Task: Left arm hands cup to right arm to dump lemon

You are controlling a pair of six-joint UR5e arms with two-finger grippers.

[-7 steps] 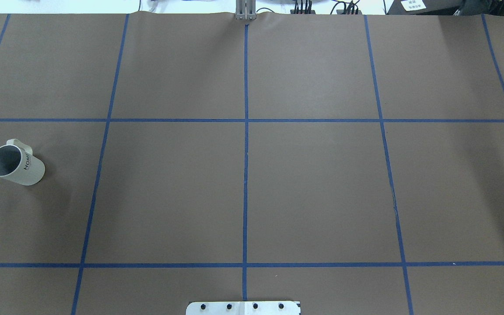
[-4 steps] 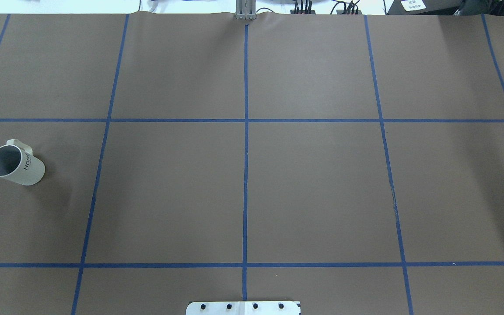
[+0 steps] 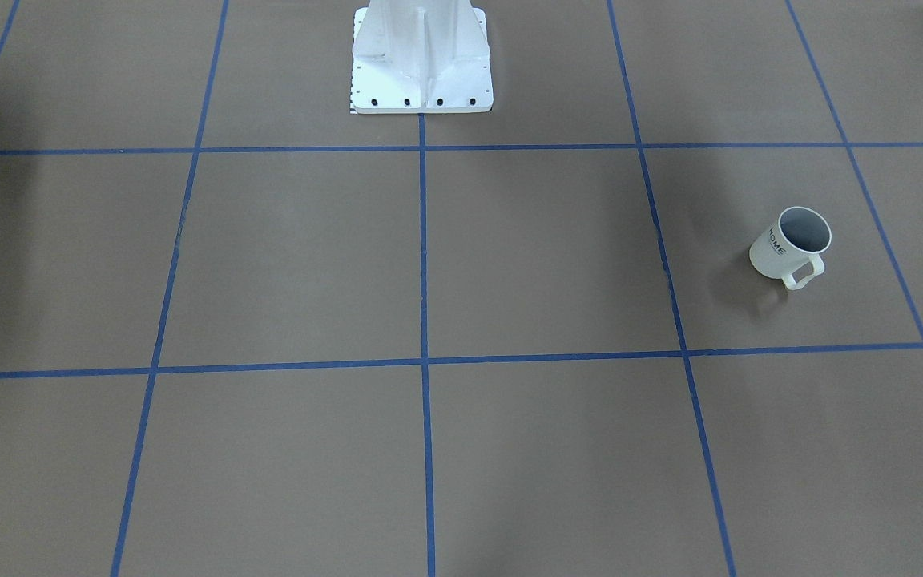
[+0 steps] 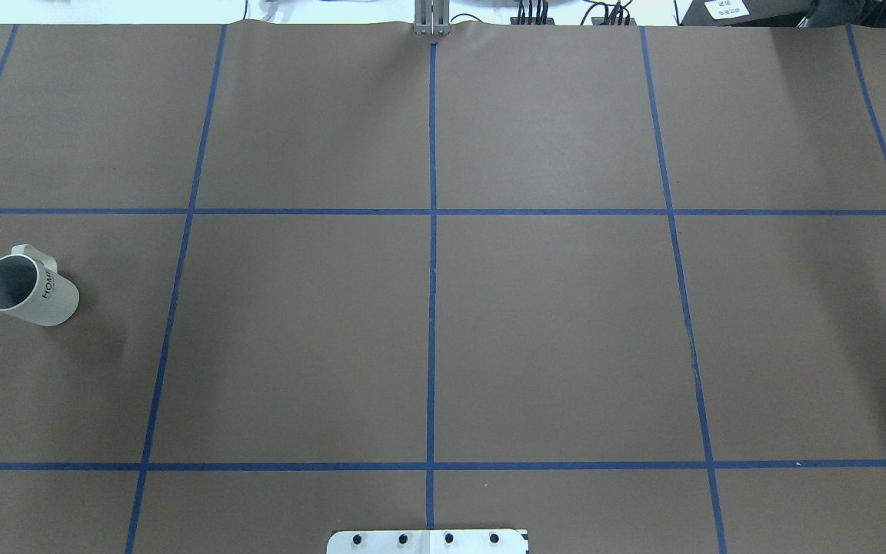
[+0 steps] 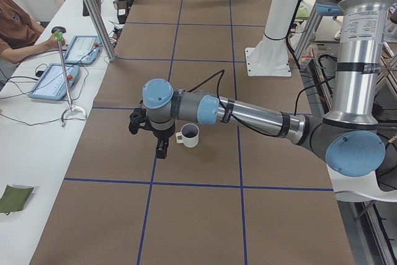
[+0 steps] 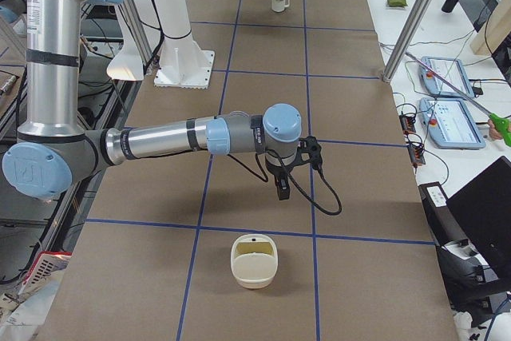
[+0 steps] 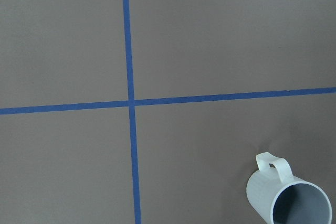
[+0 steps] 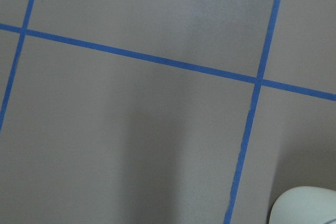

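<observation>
**Cup** (image 4: 29, 291): cream-white mug with black "HOME" on its side, a grey-blue inside and a squared loop handle turned away from the robot. It stands upright, mouth up, on the table (image 4: 551, 331), inside one square of the blue tape grid (image 4: 431, 308) and touching none of the lines. It is just beside the left gripper (image 5: 160, 148), on the side of the gripper nearer the robot. The left-end view shows a narrow gap between the two. In the left wrist view the cup sits in the lower right corner, partly cut off.

**Left gripper**: hangs fingers-down over the table at the end of the outstretched left arm (image 5: 248, 113). It shows only from the table's end, so I cannot tell whether the fingers are spread or pressed together.

**Right gripper** (image 6: 281, 188): hangs fingers-down above a grid square. It too shows only from the table's end, so its finger state cannot be told. The cup is well apart from it, at the far end of the table.

**Tub** (image 6: 254, 262): cream, rounded-square, on the table near the right gripper and apart from it, on the side towards the right-end camera.

**Post** (image 3: 421, 60): white column on a bolted plate, at the robot's edge of the table, on the centre tape line.

**Bench** (image 5: 25, 147): white, running along the operators' side. It carries two tablets (image 5: 79, 48) and some cables.
</observation>
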